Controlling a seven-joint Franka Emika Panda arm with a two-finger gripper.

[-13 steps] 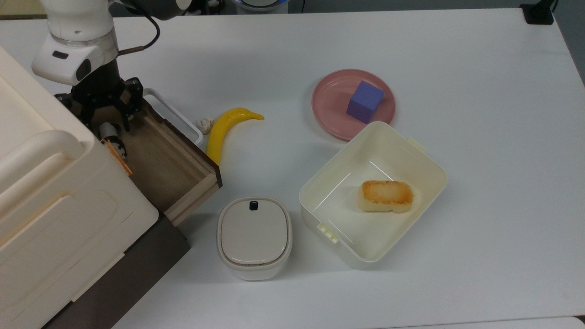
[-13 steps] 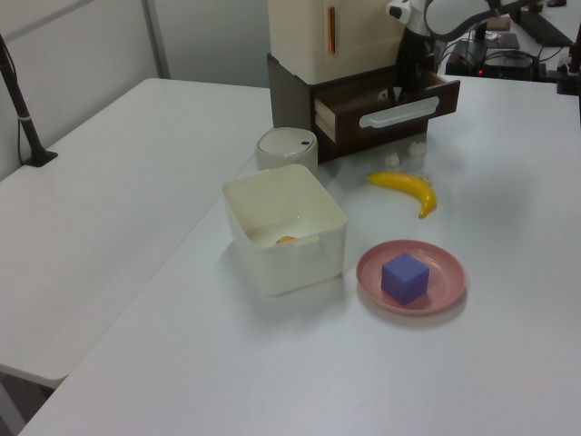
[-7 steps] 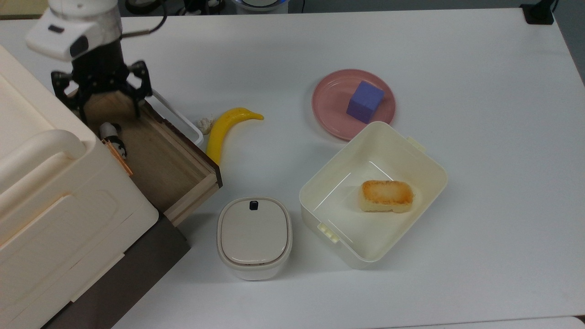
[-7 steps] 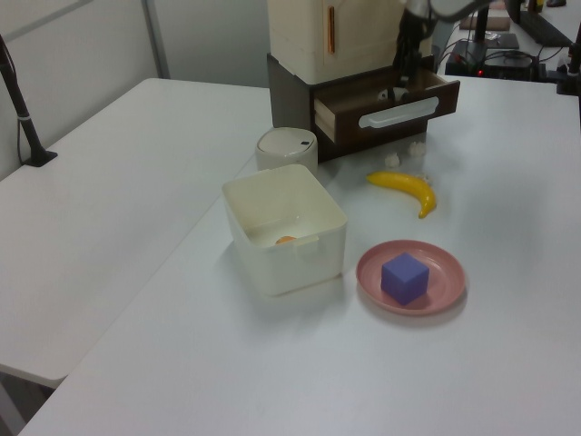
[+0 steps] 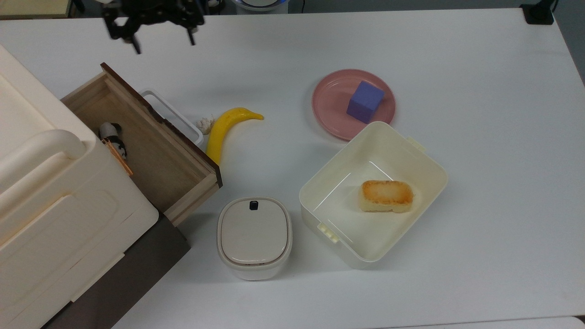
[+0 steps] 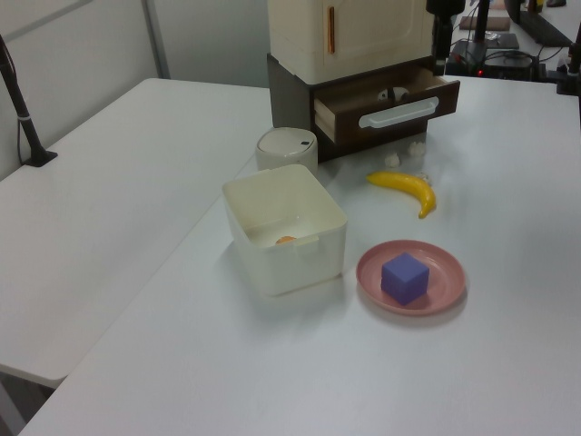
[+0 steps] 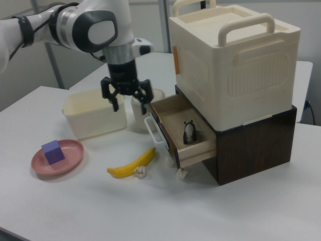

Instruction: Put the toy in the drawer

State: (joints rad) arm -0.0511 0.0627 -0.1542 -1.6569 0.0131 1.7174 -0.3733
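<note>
standing toy (image 7: 189, 132) in drawer (image 7: 173, 120), hand (image 7: 126, 100) spread empty

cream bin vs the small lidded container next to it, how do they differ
The cream bin is open on top and holds a toasted bread piece; the lidded container is closed, its contents hidden. The bin is larger and squarer; the container is smaller with rounded corners. Both are cream-coloured and stand on the white table.

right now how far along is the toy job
Done: the toy stands inside the open drawer, near its back. In hand: nothing; the end effector is open and empty, raised off the drawer. Left: nothing for the placing; the drawer is not pushed in.
</note>
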